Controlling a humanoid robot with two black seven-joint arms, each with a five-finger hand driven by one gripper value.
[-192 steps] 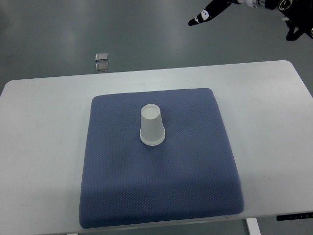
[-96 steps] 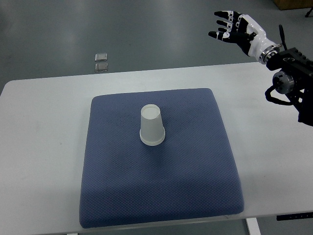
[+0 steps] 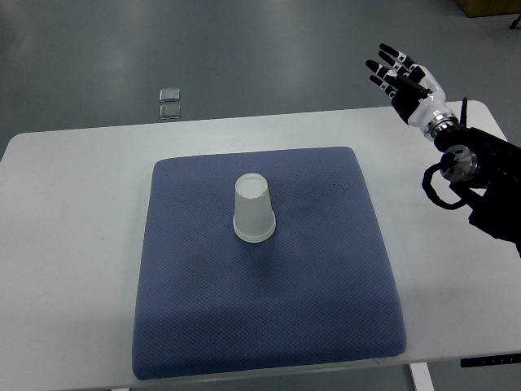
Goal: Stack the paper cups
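Note:
A white paper cup (image 3: 253,208) stands upside down on the middle of the blue mat (image 3: 264,301); a rim at its base suggests stacked cups, but I cannot tell how many. My right hand (image 3: 399,75) is raised over the table's far right edge, well away from the cup, with fingers spread and holding nothing. Its black arm (image 3: 480,175) comes in from the right edge. The left arm is out of view.
The mat lies on a white table (image 3: 73,244). Two small metal plates (image 3: 169,103) sit on the grey floor beyond the table's far edge.
My right arm has come down and inward from the top right corner, and the hand now sits lower, over the table's far right edge. The cup has not moved.

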